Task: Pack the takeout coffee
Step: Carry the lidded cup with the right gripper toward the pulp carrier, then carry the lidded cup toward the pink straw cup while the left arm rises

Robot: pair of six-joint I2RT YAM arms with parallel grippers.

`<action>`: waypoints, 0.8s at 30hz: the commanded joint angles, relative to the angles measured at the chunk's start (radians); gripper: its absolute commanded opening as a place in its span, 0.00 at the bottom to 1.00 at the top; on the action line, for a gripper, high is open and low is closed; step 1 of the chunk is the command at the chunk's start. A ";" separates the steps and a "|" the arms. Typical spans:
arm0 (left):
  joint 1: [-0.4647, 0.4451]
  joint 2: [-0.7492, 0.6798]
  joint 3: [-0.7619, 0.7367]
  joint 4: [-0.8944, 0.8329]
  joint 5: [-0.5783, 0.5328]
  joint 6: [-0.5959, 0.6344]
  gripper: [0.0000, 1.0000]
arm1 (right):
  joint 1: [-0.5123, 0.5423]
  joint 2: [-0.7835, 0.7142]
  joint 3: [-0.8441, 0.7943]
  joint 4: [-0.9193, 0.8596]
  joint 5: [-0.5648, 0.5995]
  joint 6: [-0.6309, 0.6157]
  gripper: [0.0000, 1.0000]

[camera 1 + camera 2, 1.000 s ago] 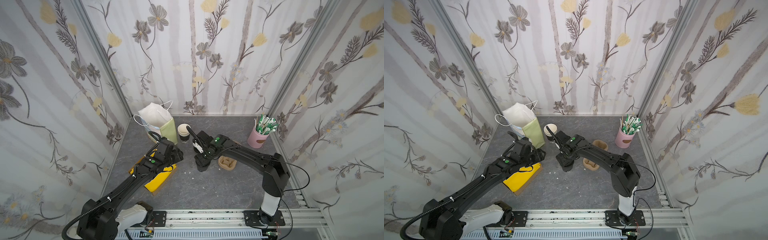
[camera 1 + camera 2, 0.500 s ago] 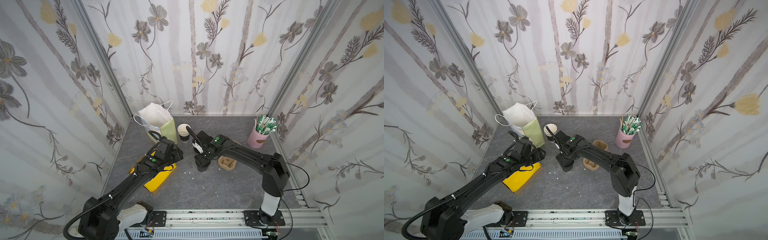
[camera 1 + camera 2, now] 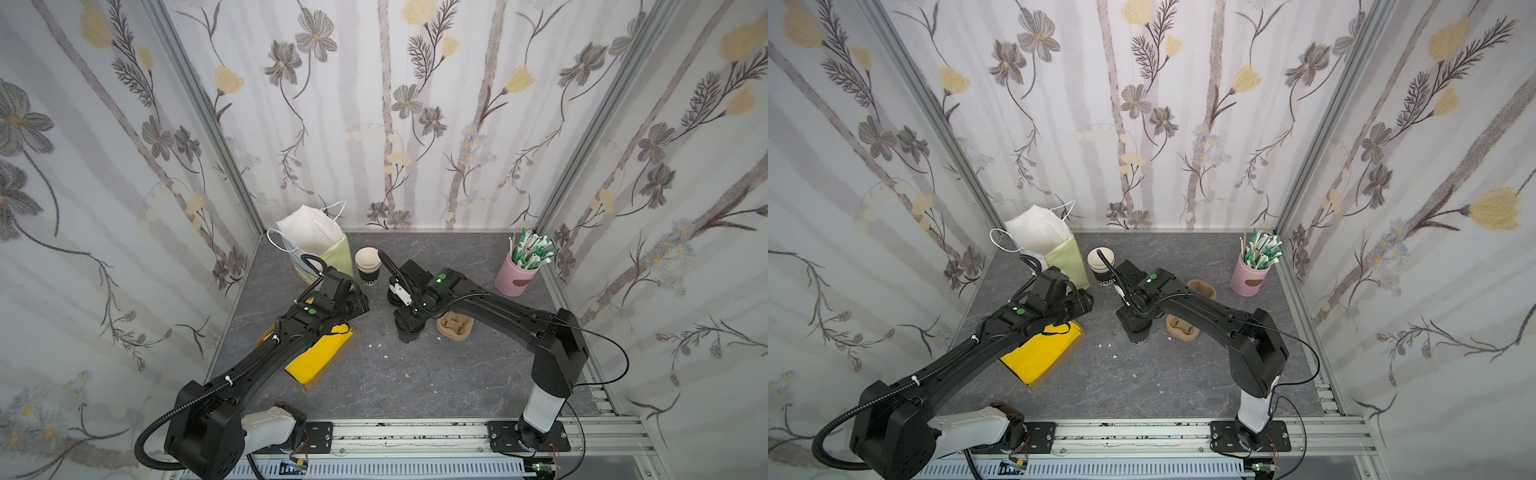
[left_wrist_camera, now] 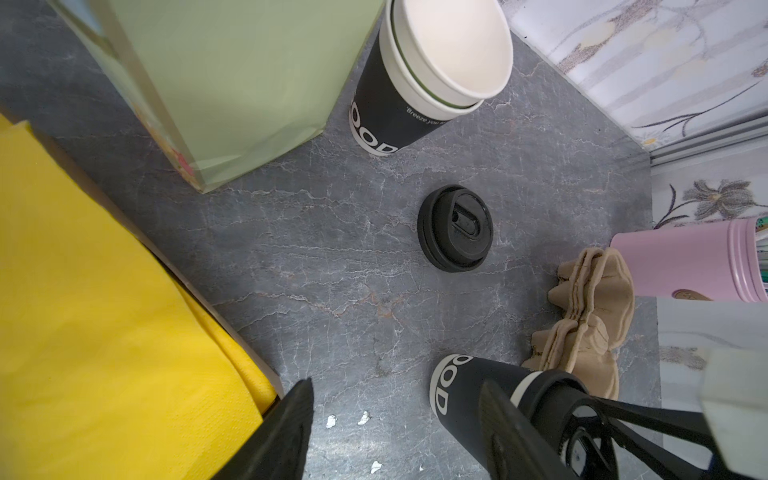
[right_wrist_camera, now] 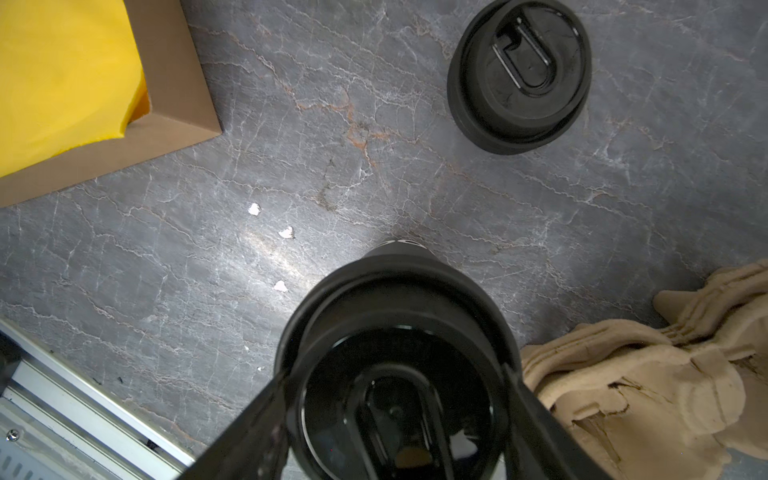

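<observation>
- Grey stone-pattern table point(image 3: 415, 374) carried everything; work sat near its middle.
- White-and-green paper bag point(image 3: 316, 237) stood upright at the back left, mouth open, nothing of the task in it that I could see.
- Cardboard box of yellow napkins point(image 3: 320, 357) lay under the left arm.
- Left gripper point(image 4: 395, 390) hovered just beside the cup, fingers apart and empty.
- Right gripper point(image 5: 397, 372) came down from above, a finger against each side of the lid's rim; still closing on it.
- Pink tin of wrapped sticks point(image 3: 517, 280) stood well apart, at the back right.
- Pulp cup carriers point(image 3: 455, 326) lay just beside the cup.
- Stack of lidless cups point(image 3: 368, 266) stood by the bag.
- Takeout cup point(image 4: 461, 390) stood upright on the table between the grippers.
- Sip lid point(image 5: 395, 316) sat on the cup's mouth.
- Spare lid point(image 4: 455, 228) lay loose between stack and cup.
- Judged step: lidding, bagging not begun.
- Next move calls for an even downward press, then an upright carry.
</observation>
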 commanded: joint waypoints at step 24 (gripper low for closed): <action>-0.080 0.317 0.391 0.013 0.054 0.165 0.64 | -0.207 -0.242 0.005 -0.114 -0.044 0.085 0.69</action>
